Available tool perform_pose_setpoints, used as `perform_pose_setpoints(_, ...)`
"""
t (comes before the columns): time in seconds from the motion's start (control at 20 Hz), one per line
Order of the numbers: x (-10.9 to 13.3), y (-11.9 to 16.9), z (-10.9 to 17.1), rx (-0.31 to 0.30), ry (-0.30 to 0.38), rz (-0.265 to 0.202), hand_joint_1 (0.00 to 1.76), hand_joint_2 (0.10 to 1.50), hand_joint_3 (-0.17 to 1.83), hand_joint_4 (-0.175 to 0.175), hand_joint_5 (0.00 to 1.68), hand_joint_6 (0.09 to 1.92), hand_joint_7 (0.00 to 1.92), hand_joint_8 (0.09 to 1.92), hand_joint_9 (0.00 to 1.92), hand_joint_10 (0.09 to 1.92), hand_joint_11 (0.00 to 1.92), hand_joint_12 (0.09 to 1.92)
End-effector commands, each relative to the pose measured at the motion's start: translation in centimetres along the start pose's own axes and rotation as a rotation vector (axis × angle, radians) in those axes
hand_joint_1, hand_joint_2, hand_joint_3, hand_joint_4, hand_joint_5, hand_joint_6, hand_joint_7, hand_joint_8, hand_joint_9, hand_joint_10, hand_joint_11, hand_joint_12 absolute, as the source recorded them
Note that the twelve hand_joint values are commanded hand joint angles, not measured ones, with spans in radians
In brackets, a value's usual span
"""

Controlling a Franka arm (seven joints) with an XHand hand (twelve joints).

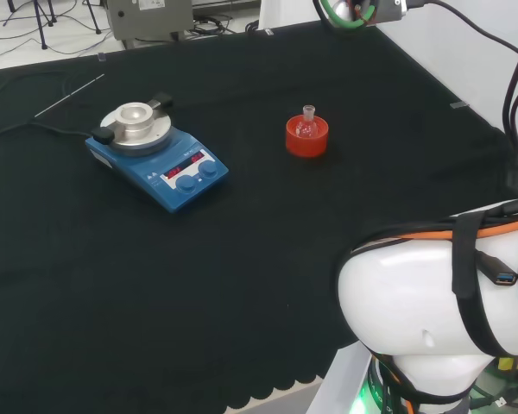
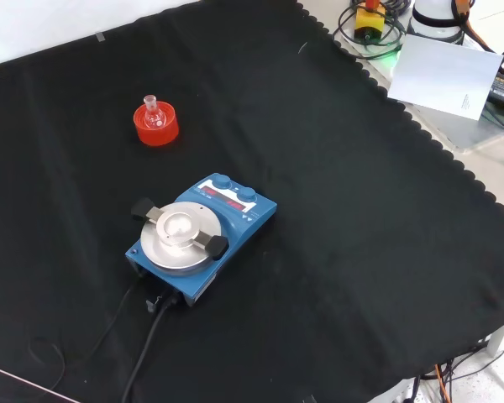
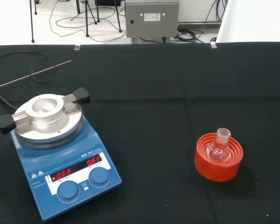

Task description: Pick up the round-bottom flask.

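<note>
- While nothing is lifted yet, the blue stirrer plate [image 1: 158, 164] sits on the counter [image 1: 242, 302] as the landmark.
- To its right in the head view, well apart, the round-bottom flask [image 1: 308, 126] stands upright in its red ribbed stand [image 1: 306, 138], untouched.
- Whether the hand is open or closed, I cannot tell; approach, grasp and lift all remain.

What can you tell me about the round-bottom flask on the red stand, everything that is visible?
The round-bottom flask is small and of clear glass, with a round bulb and a short neck that ends in a thicker rim. It stands upright, neck up, and looks empty. Its bulb sits in the hollow of a red ribbed ring stand on the black cloth. Nothing else touches it. In the head view it stands to the right of the blue stirrer plate, apart from it.
</note>
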State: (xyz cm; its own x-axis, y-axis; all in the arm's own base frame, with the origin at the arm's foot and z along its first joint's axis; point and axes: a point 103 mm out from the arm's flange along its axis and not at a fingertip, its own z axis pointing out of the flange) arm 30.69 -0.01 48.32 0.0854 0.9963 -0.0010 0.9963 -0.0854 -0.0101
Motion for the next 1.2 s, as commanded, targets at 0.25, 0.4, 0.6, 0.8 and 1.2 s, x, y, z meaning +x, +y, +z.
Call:
perform_pose_setpoints(0.25, -1.4, -2.0, -1.5, 0.0, -0.003, 0.004, 0.1, 1.24, 0.38, 0.011, 0.19, 0.09, 0.04, 0.45, 0.17, 0.55, 0.0, 1.08)
perform_pose_setpoints(0.4, -1.4, -1.9, -1.5, 0.002, -0.012, 0.01, 0.1, 1.26, 0.34, 0.012, 0.19, 0.09, 0.05, 0.44, 0.16, 0.57, 0.0, 1.07)
perform_pose_setpoints(0.6, 0.0, -1.7, -0.7, 0.014, -0.025, 0.02, 0.13, 1.25, 0.31, 0.012, 0.19, 0.09, 0.06, 0.45, 0.16, 0.59, 0.0, 1.07)
perform_pose_setpoints(0.8, 2.1, -1.6, 0.1, 0.016, -0.024, 0.033, 0.16, 1.24, 0.29, 0.01, 0.18, 0.09, 0.07, 0.45, 0.16, 0.59, 0.0, 1.07)
perform_pose_setpoints(1.2, 1.6, 1.1, 3.6, 0.018, 0.011, 0.07, 0.28, 1.2, 0.27, 0.005, 0.2, 0.09, 0.08, 0.47, 0.18, 0.61, 0.0, 1.1)
